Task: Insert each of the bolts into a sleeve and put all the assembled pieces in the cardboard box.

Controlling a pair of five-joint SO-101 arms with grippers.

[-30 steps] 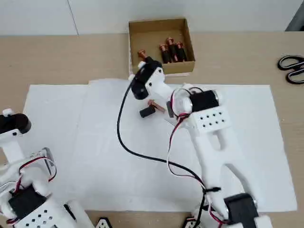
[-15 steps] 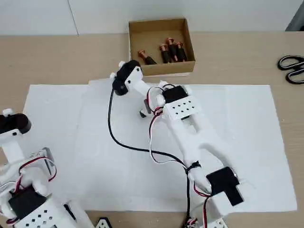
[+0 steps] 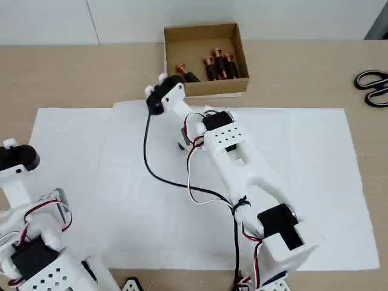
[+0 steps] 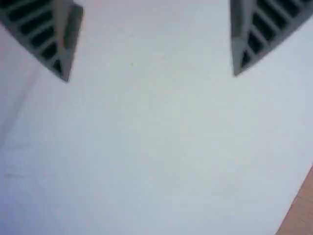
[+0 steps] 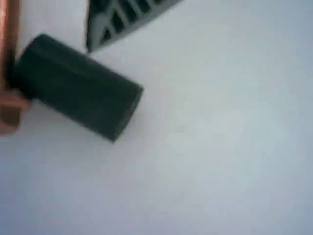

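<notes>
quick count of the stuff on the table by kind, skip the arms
cardboard box: 1
assembled pieces inside it: 4
loose sleeve: 1
loose bolt: 1
scissors: 1
total: 8

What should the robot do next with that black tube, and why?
Probably the right arm should close in on the sleeve and pick it up. The sleeve lies loose on the sheet with the bolt crosswise at its end, not inside it, while four finished pieces already sit in the box.
</notes>
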